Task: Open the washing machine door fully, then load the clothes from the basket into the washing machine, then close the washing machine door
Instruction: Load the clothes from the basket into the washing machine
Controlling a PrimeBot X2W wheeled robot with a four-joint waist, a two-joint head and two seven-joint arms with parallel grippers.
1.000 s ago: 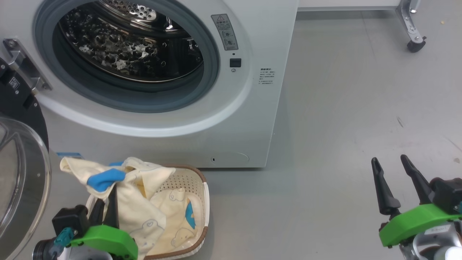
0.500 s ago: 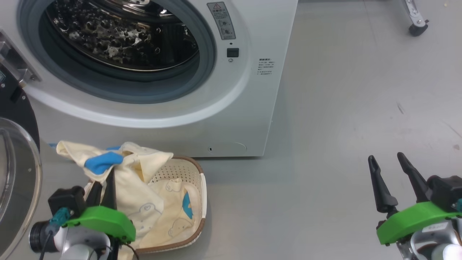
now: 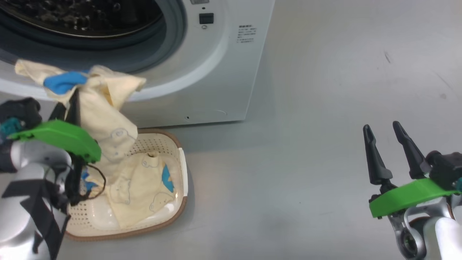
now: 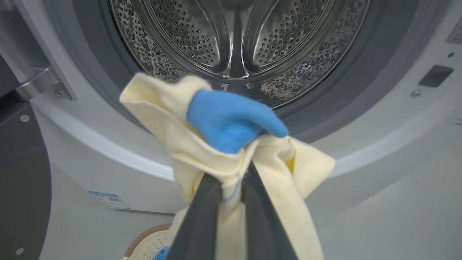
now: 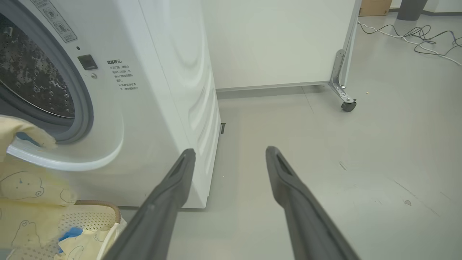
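Closer to the washing machine than a second ago, one yellow garment (image 3: 104, 119) now hangs from the left claw (image 4: 232, 177), which is pinched tight on its blue-patched fold. It hangs before the drum (image 4: 234, 43) of the washing machine (image 3: 223, 72), at 12 o'clock. More clothes (image 3: 144, 184) lie in the basket (image 3: 182, 169) at 6 o'clock of it. The right claw (image 3: 381, 125), well apart at 3 o'clock over the floor (image 3: 306, 162), stands wide and empty.
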